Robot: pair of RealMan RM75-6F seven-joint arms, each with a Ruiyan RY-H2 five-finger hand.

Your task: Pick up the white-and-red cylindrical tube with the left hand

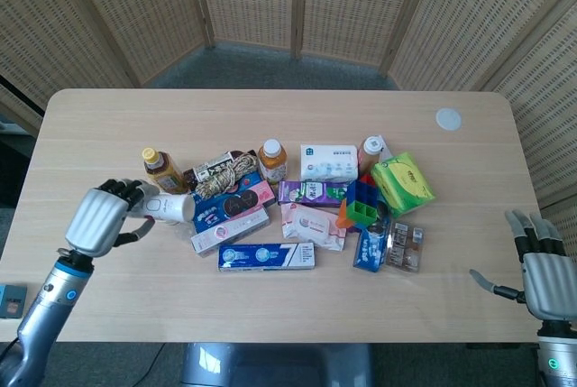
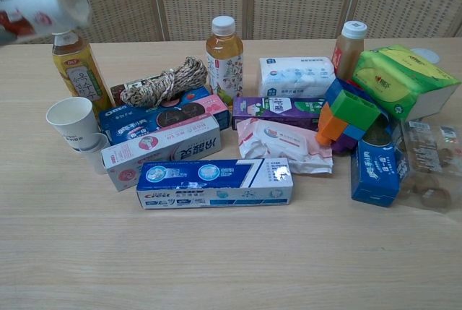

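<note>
My left hand grips the white-and-red tube and holds it well above the table, lying roughly level with its free end pointing right. In the chest view the tube shows at the top left corner, above the yellow-capped bottle, and the hand itself is almost out of that frame. My right hand hovers off the table's right front corner with its fingers spread and nothing in it.
A clutter of goods fills the table's middle: a paper cup, rope coil, Oreo box, pink box, blue toothpaste box, tea bottle, tissue packs, green pack and toy blocks. A white disc lies far right.
</note>
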